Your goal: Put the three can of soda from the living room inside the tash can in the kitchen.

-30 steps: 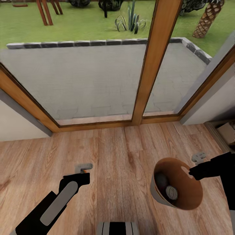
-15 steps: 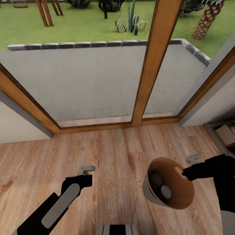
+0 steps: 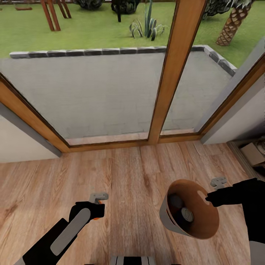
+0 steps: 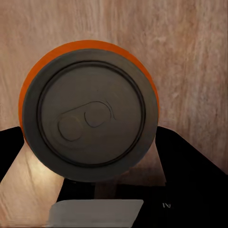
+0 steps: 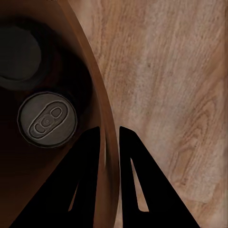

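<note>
left gripper [image 3: 96, 210] clamps orange can [image 4: 89, 110] | right gripper [image 5: 110, 135] pinches rim of bin [image 3: 206, 217], held tilted above floor [image 3: 140, 173] by glass doors [image 3: 110, 84], two cans [image 5: 47, 120] inside | risk: thin rim grip slips, tilted bin spills

Head cam: high, angled down over plank floor [image 3: 136, 173], facing glass doors [image 3: 110, 88]. Left wrist cam: tight on orange can [image 4: 90, 118] top. Right wrist cam: close on bin rim [image 5: 102, 118]. All three share the floor; head and right wrist share the bin [image 3: 206, 217].
</note>
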Controlling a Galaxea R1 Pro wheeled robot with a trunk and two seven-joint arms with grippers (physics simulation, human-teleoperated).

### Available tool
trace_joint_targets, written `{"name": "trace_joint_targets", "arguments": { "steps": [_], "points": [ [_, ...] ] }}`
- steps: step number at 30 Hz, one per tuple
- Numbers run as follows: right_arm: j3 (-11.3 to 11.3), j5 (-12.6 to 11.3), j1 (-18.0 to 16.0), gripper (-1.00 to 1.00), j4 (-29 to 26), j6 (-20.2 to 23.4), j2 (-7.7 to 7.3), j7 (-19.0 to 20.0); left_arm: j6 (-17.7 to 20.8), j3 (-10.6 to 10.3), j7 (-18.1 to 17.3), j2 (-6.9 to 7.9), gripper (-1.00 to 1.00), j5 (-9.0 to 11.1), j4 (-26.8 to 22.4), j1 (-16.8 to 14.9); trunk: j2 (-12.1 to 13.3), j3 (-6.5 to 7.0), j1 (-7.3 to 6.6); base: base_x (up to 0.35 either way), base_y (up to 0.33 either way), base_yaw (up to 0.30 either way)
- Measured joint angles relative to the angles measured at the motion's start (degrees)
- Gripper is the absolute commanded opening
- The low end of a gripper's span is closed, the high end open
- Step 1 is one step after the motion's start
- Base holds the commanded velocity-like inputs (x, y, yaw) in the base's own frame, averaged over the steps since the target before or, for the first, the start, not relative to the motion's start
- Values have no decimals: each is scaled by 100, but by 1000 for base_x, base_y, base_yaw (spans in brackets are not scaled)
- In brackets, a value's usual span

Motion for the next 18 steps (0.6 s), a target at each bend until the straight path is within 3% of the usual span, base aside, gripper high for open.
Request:
{"name": "trace_joint_targets", "arguments": {
  "steps": [5,9,12,13,15,16,18],
  "points": [
    [58,-1,3,-100,-8,-62,8,-1,482,-7,-33,-24,-100,14,-317,-1,82,37,-44,0,0,0],
    [247,-21,3,-100,-11,-73,74,6,717,-21,-48,-33,-100,72,-784,-1,82,37,-44,0,0,0],
    [308,-5,-1,-100,-9,-69,135,1,854,-27,-153,-33,-100,335,-870,-1,82,36,-44,0,0,0],
    [329,7,-3,-100,-5,-62,169,-1,934,-29,-414,-28,-100,754,-901,-10,82,36,-44,0,0,0],
    [339,-3,-6,-100,-1,-54,198,1,1112,-12,-632,-17,-100,898,-911,-38,82,36,-44,0,0,0],
    [361,25,-10,-100,2,-44,234,-3,1243,40,-852,-1,-100,1076,-919,-81,82,36,-44,0,0,0],
    [453,37,-26,-100,4,-32,317,2,1383,265,-1232,18,-100,1213,-925,-183,82,37,-44,0,0,0]
  ]
}}
